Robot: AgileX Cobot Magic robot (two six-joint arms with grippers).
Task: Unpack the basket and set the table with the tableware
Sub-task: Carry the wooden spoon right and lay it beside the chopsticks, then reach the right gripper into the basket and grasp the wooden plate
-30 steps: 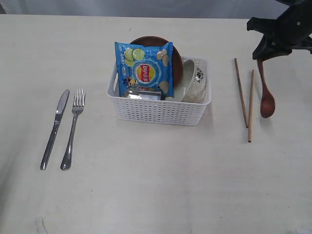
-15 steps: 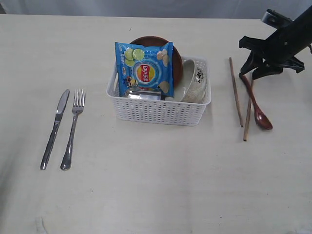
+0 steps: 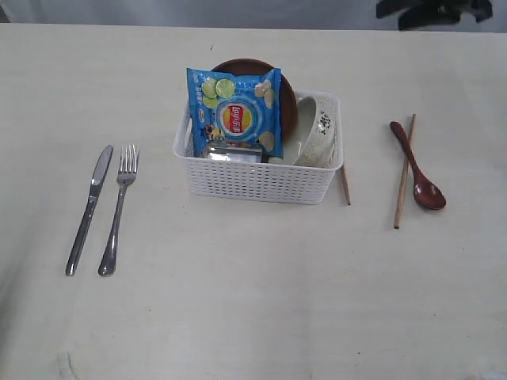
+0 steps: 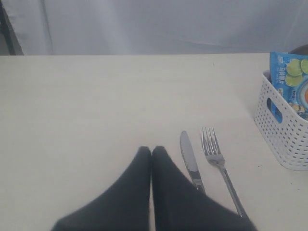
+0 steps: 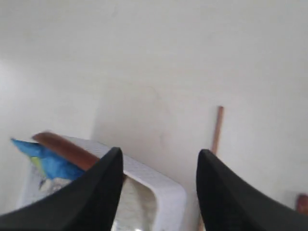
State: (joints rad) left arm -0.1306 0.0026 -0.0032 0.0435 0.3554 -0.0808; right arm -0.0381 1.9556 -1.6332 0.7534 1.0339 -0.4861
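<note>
The white basket stands mid-table and holds the brown plate, the patterned bowl and the steel cup, which sits under a blue chips bag. Knife and fork lie side by side on the left. At the right the wooden spoon lies across one chopstick; the other chopstick rests against the basket's right wall. My right gripper is open and empty, high up near the table's far edge. My left gripper is shut, empty, high above the table, short of the knife.
The pale table stretches wide in front of the basket. The right arm shows as a dark shape at the far edge. The fork and basket wall lie to one side of the left gripper.
The right gripper has lifted off and pulled back to the far edge. The spoon and chopsticks were knocked askew; one chopstick slid over against the basket.
</note>
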